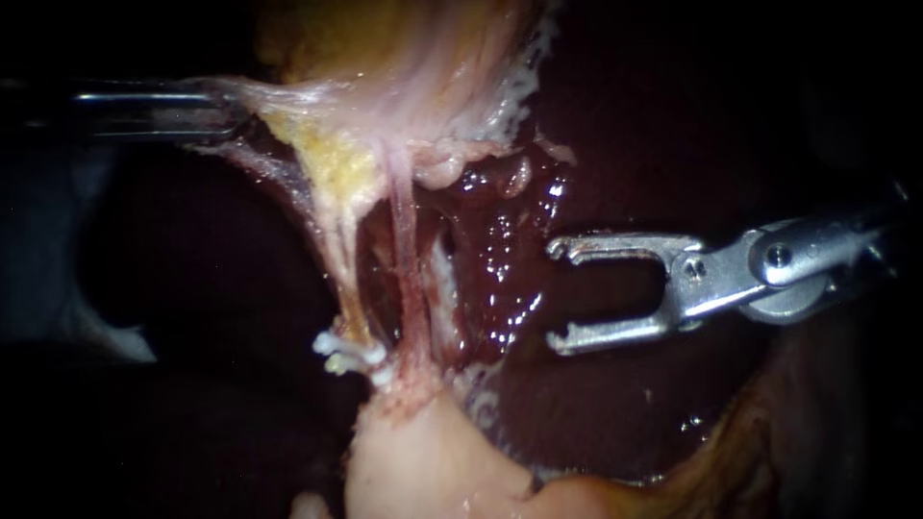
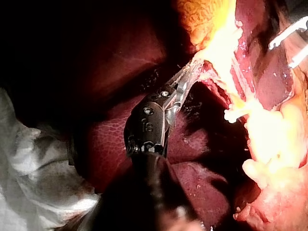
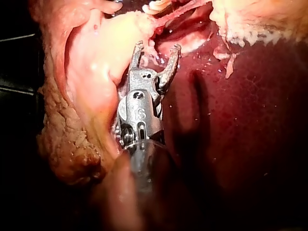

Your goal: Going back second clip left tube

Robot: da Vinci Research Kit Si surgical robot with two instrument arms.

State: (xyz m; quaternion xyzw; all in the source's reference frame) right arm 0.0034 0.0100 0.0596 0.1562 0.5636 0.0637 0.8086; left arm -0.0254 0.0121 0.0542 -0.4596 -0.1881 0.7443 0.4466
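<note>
Left tube [image 1: 338,269] carries white clips [image 1: 351,354] at its lower end, seemingly two, though they blur together. Right instrument [image 1: 562,293] hangs well clear of that tube, jaws apart and empty. Left instrument [image 1: 231,115] is clamped on tissue [image 1: 288,96] above the tube. Clipping looks done, so the next move calls for a straight retreat away from the tube.

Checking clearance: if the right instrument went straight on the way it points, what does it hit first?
Probably the wet liver surface just ahead of the right instrument; beyond it, the pale tube. Depth is unclear, so it might clear the liver.
</note>
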